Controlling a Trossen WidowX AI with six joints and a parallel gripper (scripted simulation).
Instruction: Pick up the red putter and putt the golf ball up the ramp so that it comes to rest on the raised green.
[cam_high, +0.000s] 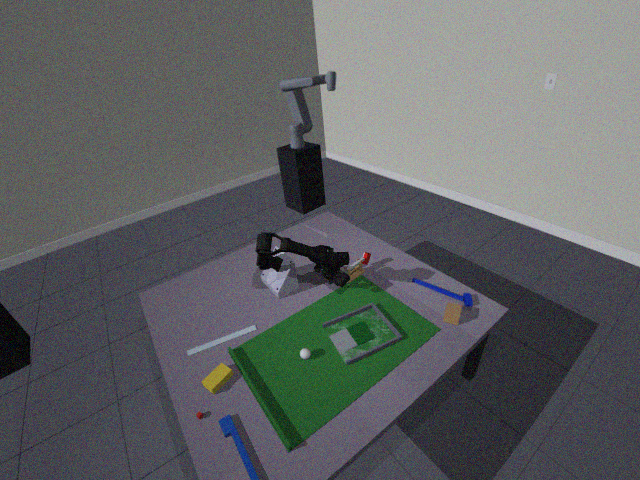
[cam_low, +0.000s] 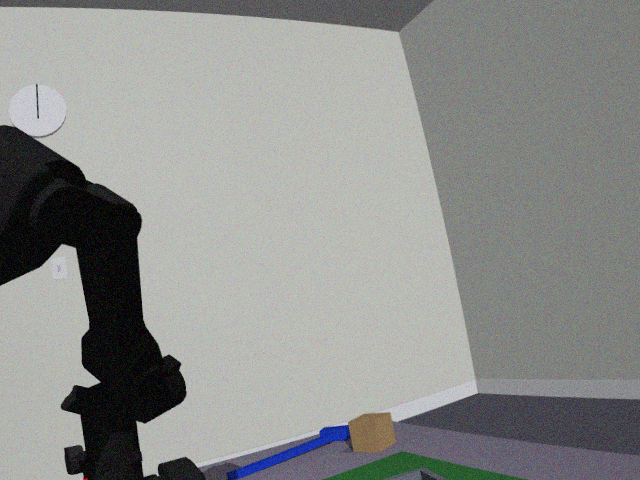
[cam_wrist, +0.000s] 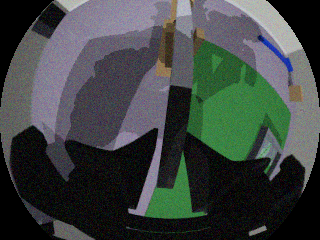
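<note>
Top and wrist views: partly closed hand around the red putter, centre frame, grip unconfirmed. Golf ball, lower centre, off the raised green; lift and putt remain.

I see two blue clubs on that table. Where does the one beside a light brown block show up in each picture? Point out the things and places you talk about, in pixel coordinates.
Top view: the blue club (cam_high: 439, 289) (cam_low: 281, 456) (cam_wrist: 275, 50) lies right of centre, near the table's right-hand edge.
Exterior view: low down, just left of centre, slanting up to the right.
Wrist view: upper right, near the rim of the round image.
Shared landmark: the light brown block (cam_high: 453, 313) (cam_low: 372, 434) (cam_wrist: 296, 93) near the club's head.
</note>
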